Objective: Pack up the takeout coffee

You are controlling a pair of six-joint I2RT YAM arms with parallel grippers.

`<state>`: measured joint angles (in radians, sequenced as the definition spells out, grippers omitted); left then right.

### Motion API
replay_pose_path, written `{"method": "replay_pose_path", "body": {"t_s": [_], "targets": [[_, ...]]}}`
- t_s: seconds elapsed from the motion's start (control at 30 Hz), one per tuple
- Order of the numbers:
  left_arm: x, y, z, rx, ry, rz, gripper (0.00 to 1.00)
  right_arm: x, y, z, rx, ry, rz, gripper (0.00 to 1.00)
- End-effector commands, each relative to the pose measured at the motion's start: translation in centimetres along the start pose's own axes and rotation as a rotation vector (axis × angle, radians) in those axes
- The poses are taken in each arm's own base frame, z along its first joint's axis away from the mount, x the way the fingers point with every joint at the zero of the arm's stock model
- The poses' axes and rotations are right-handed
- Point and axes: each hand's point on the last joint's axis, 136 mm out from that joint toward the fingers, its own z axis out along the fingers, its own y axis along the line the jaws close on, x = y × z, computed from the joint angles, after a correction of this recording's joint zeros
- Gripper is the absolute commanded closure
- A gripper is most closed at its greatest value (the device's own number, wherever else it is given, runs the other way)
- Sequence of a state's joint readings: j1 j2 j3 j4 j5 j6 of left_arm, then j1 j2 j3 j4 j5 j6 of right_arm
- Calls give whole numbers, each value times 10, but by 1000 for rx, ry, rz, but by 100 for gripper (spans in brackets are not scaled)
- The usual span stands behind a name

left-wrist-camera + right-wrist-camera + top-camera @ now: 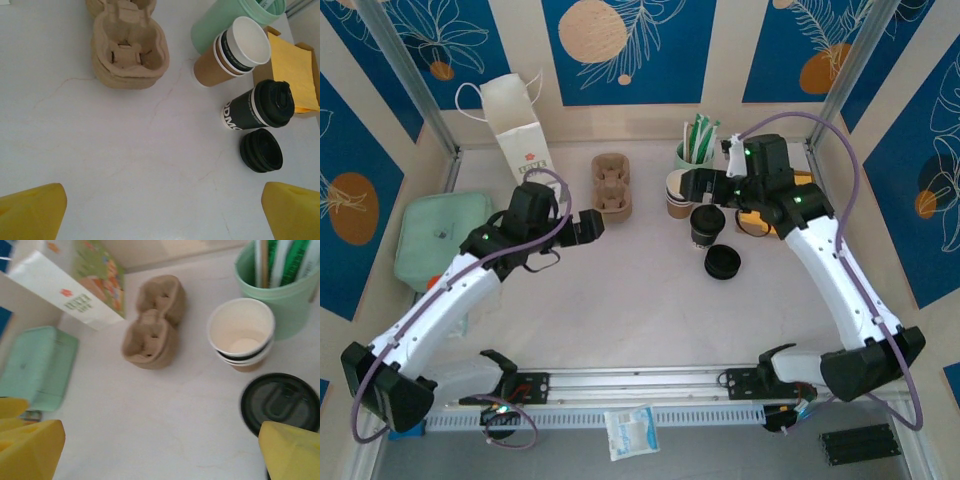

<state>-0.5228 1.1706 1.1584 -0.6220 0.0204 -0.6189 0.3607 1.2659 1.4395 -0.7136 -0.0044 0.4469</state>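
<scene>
The takeout coffee (260,107), already lidded, is seen standing on the counter (125,150) between the stack of lidless cups (235,52) and a loose lid (261,150). The cup carrier (129,50) is left empty and the paper bag (520,135) untouched. The left gripper (162,192) and right gripper (160,435) are held wide open, with nothing grasped. Packing is judged not yet begun.

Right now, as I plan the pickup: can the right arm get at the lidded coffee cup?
Probably yes. The right gripper hangs open high above and to one side of the lidded cup, nothing between them; the cup stack and loose lid crowd its sides, so finger room looks tight.
</scene>
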Motion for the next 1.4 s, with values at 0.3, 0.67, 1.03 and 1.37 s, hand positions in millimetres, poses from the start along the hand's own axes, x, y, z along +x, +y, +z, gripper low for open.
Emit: {"method": "replay_pose_path", "body": {"t_s": [0.3, 0.67, 1.03, 1.37], "targets": [[-42, 30, 4, -52, 17, -29, 1, 62, 56, 91, -181, 288, 216, 7], [-34, 43, 37, -11, 93, 10, 0, 102, 37, 177, -50, 391, 464, 28], [-21, 45, 57, 31, 114, -6, 1, 109, 30, 218, 41, 400, 545, 51], [-15, 47, 64, 41, 127, -19, 1, 96, 21, 237, 45, 383, 567, 68]]}}
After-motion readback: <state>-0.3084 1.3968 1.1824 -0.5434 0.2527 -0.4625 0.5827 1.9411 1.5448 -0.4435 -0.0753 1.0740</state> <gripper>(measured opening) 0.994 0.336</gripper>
